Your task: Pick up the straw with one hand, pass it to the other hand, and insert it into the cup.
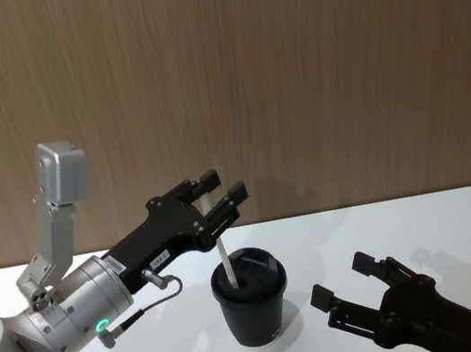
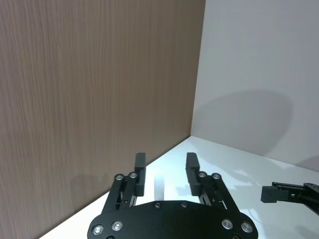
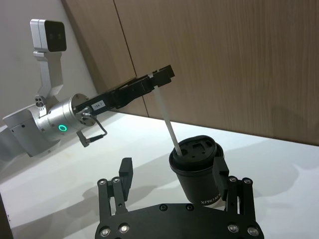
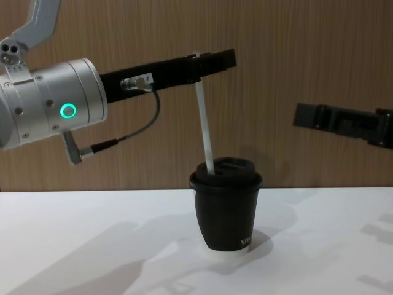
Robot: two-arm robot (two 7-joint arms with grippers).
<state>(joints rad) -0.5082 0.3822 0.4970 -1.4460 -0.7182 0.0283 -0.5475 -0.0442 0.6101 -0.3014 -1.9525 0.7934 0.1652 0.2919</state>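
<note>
The left gripper (image 1: 218, 195) is standing released around the straw (image 1: 227, 265), already seated in the cup (image 1: 252, 297); the right gripper (image 1: 344, 286), at four o'clock, is idling spread.

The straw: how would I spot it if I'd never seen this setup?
Find the white table before the wooden wall, then the black lidded cup standing on it. The straw is the thin white tube leaning out of its lid, its top between the left gripper's open fingers.
</note>
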